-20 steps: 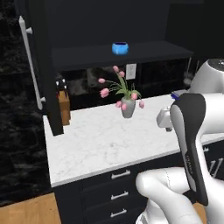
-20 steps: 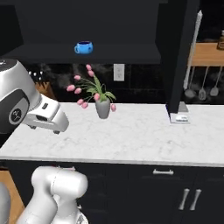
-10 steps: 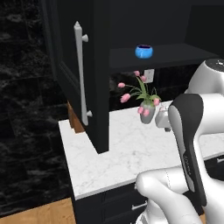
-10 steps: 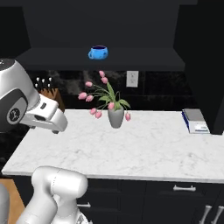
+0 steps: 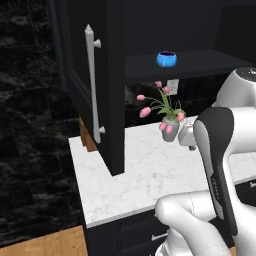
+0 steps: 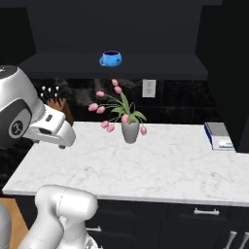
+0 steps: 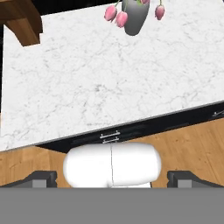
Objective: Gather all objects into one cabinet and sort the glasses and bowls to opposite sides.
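gripper (image 7: 112, 178): jaws spread wide, holding nothing | blue mug (image 5: 166, 59): on the shelf in the open cabinet (image 5: 107, 75), far side | feel: small, light, hard, smooth (may slip) | grab: pinch its rim

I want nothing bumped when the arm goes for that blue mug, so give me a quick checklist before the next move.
1. Cabinet door open: ok.
2. Blue mug upright on the cabinet shelf: ok.
3. Gripper open, nothing between its tips: ok.
4. Mug apart from the flower vase on the counter below: ok.
5. Cup and striped bowl located: cannot tell.
6. Gripper aimed at the shelf: not ok, it faces the counter and floor.
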Robot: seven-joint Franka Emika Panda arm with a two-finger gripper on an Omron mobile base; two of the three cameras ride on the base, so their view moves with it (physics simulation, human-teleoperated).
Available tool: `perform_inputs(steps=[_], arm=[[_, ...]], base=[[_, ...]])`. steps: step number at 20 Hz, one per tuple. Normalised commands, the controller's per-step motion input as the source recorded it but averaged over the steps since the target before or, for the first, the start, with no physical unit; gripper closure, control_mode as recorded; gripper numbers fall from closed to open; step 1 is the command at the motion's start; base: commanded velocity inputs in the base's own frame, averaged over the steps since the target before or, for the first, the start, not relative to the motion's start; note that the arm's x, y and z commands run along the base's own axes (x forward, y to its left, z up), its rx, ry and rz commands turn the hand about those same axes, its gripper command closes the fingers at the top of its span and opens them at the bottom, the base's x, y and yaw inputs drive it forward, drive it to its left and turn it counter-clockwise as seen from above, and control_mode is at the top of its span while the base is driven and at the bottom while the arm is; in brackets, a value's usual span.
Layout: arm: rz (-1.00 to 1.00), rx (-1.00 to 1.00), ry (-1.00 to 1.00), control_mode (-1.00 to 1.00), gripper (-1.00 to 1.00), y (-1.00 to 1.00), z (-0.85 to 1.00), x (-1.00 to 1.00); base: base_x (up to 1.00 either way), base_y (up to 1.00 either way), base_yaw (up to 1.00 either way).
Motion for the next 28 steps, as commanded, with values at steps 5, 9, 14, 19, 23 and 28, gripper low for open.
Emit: perform_inputs(steps=[5, 9, 14, 19, 23, 28], arm=[[0.0, 0.0, 0.0, 1.0, -1.0, 0.0, 0.0, 0.0], [0.0, 0.0, 0.0, 1.0, -1.0, 0.0, 0.0, 0.0], [0.0, 0.0, 0.0, 1.0, -1.0, 0.0, 0.0, 0.0], [0.0, 0.0, 0.0, 1.0, -1.0, 0.0, 0.0, 0.0], [0.0, 0.0, -0.03, -1.0, -1.0, 0.0, 0.0, 0.0], [-0.05, 0.01, -0.28, -1.0, -1.0, 0.0, 0.46, -0.06]], base=[[0.24, 0.0, 0.1], [0.24, 0.0, 0.12], [0.22, 0.0, 0.11], [0.03, 0.0, 0.01], [0.0, 0.0, 0.0], [0.0, 0.0, 0.0]])
